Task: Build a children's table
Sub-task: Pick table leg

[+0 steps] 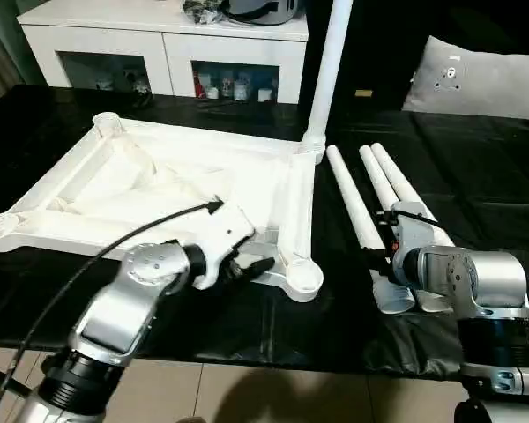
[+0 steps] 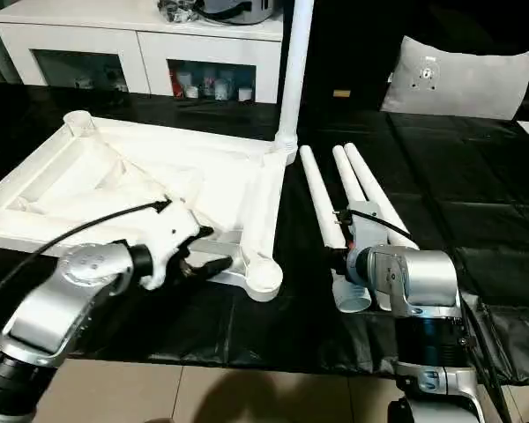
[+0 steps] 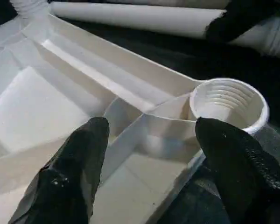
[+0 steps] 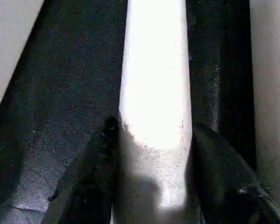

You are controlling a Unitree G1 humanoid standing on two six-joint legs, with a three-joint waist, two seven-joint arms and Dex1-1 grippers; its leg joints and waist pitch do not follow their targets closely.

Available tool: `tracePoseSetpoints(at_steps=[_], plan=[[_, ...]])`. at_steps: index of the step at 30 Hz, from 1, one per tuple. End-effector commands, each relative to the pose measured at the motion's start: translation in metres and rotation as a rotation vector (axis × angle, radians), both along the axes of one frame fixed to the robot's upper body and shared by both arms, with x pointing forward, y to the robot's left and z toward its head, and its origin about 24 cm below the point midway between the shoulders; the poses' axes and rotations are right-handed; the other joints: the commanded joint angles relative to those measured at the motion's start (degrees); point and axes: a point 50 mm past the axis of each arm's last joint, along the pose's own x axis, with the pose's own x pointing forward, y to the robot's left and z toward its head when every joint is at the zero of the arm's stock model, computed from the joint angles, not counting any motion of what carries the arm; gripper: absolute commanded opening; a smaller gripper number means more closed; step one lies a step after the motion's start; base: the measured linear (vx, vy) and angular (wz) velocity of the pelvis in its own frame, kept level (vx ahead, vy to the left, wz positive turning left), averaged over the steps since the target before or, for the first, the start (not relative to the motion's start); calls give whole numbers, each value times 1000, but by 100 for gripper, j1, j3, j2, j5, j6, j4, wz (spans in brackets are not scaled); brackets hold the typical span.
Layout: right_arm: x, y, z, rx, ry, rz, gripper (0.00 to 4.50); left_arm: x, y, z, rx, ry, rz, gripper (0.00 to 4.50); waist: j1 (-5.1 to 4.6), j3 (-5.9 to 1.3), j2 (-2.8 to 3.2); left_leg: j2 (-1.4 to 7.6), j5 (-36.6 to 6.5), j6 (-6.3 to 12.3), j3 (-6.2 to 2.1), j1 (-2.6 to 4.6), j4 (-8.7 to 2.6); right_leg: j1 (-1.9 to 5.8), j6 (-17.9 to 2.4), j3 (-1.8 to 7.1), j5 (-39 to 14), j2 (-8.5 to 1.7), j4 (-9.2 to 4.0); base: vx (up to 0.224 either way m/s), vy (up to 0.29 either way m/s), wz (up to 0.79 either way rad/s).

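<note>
The white tabletop (image 1: 159, 185) lies upside down, ribs up, on the black cover. One white leg (image 1: 331, 70) stands upright in its far right corner socket. Three more legs (image 1: 353, 207) lie side by side to the tabletop's right. My left gripper (image 1: 256, 266) is open at the near right corner, its fingers (image 3: 79, 163) straddling a rib beside the empty threaded socket (image 3: 228, 102). My right gripper (image 4: 151, 135) is low over the near ends of the lying legs. Its fingers (image 4: 214, 177) press both sides of one leg (image 4: 154, 84).
A white cabinet (image 1: 167, 44) with glass doors stands behind the work surface, and a grey cushion (image 1: 480, 79) lies at the back right. The black cover (image 1: 476, 176) ends at the front edge, with tiled floor (image 1: 247, 397) below. A black cable (image 1: 115, 242) arcs over my left forearm.
</note>
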Motion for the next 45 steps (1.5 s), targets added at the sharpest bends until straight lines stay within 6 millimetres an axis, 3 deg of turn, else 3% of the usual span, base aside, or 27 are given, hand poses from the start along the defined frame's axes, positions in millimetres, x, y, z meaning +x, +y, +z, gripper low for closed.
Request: tracePoseSetpoints(at_steps=[1,8,9,11,14,16,18,19,20,21,23,26,30,31,35,37,42,45], plan=[[0,0,-4,17,13,-19,190,5,0,5,-3,-41,20,344,17,-370,-2,232,-463,-90,-67,9,-362,331,-804,320,-965,-445,-415,0,0,0],[11,-6,13,39,-131,-103,189,12,2,13,-53,-63,74,344,23,-377,-14,220,-480,-96,-59,8,-354,317,-718,324,-1107,-455,-429,0,0,0],[18,-8,24,87,-238,-129,188,16,4,19,-74,-83,96,344,23,-378,-69,221,-479,-79,-54,3,-358,322,-709,323,-1091,-453,-425,0,0,0],[23,-8,36,147,-358,-145,188,19,4,24,-98,-103,117,344,43,-397,-41,221,-407,-48,-55,-6,-346,323,-738,326,-938,-467,-392,0,0,0],[32,-4,63,377,-565,-133,188,30,3,40,-204,-147,171,344,42,-387,-38,218,-448,73,-50,-8,-340,322,-838,314,-816,-462,-380,0,0,0],[32,1,79,516,-660,-99,188,35,0,51,-284,-147,178,362,61,-393,26,218,-442,126,-62,-11,-337,326,-903,306,-740,-462,-371,0,0,0],[27,12,97,676,-783,8,188,41,-8,67,-413,-127,175,373,71,-401,7,213,-378,187,-53,-23,-328,345,-973,302,-545,-455,-354,0,0,0],[27,12,97,676,-783,8,188,41,-8,67,-413,-127,175,380,83,-408,5,211,-363,216,-48,-28,-316,345,-1017,300,-463,-459,-351,0,0,0],[19,22,106,802,-847,113,188,46,-17,84,-528,-125,163,380,95,-410,0,207,-302,285,-52,-39,-313,356,-1095,290,-338,-448,-341,0,0,0],[17,25,108,838,-863,143,188,47,-19,88,-561,-125,158,391,130,-417,16,213,-318,312,-55,-29,-305,353,-1117,289,-321,-464,-347,0,0,0],[13,30,111,886,-876,197,188,49,-24,97,-643,-108,157,417,167,-411,-7,230,-311,362,-59,-31,-305,353,-1166,286,-367,-471,-358,0,0,0],[-1,48,115,1000,-886,384,188,54,-38,123,-924,8,122,440,220,-403,-19,218,-345,386,-58,-51,-284,363,-1240,277,-491,-479,-391,0,0,0],[-8,55,116,1055,-879,472,188,51,-46,137,-1065,84,48,450,266,-392,-35,210,-374,319,-58,-64,-294,356,-1011,264,-1024,-483,-441,0,0,0],[-9,57,116,1065,-874,489,188,51,-47,139,-1089,100,36,450,281,-389,-64,213,-334,321,-68,-79,-308,361,-930,258,-1082,-476,-454,0,0,0],[-11,60,114,1078,-861,525,188,48,-50,143,-1131,139,8,450,331,-392,-45,225,-273,299,-75,-61,-314,331,-768,261,-1119,-472,-461,0,0,0],[-12,63,112,1080,-850,546,188,46,-51,143,-1151,170,-2,450,341,-408,-20,231,-245,264,-72,-58,-303,330,-795,264,-986,-472,-436,0,0,0],[-11,66,108,1027,-840,559,188,45,-53,143,-1156,192,-3,450,344,-410,-62,231,-146,297,-83,-70,-310,349,-826,259,-657,-468,-419,0,0,0],[-4,71,101,808,-862,559,188,45,-53,141,-1093,122,44,423,351,-405,-83,231,-148,199,-82,-77,-315,351,-697,265,-819,-479,-427,0,0,0]])
